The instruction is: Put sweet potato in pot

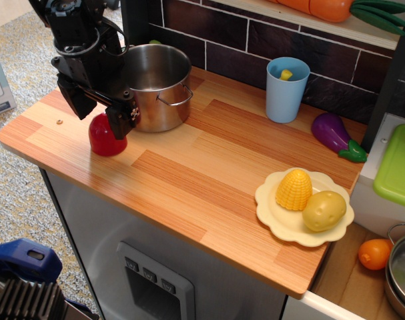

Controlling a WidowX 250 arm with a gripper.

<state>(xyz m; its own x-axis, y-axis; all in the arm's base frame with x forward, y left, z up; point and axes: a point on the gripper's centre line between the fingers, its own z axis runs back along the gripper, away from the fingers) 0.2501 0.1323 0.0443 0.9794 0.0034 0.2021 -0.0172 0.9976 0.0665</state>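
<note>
The red sweet potato (103,139) stands upright on the wooden counter (209,173) near its left end, just left of and in front of the steel pot (154,85). The pot is empty inside. My black gripper (99,115) is lowered over the sweet potato, open, with one finger (121,120) on its right side and the other on its left. The fingers straddle its top half and hide it. I cannot tell whether the pads touch it.
A light-blue cup (287,88) with a yellow piece inside stands at the back. A purple eggplant (334,135) lies at the back right. A pale plate (275,217) holds corn (293,189) and a yellow-tan potato (324,211). A green tray (397,167) sits at the far right.
</note>
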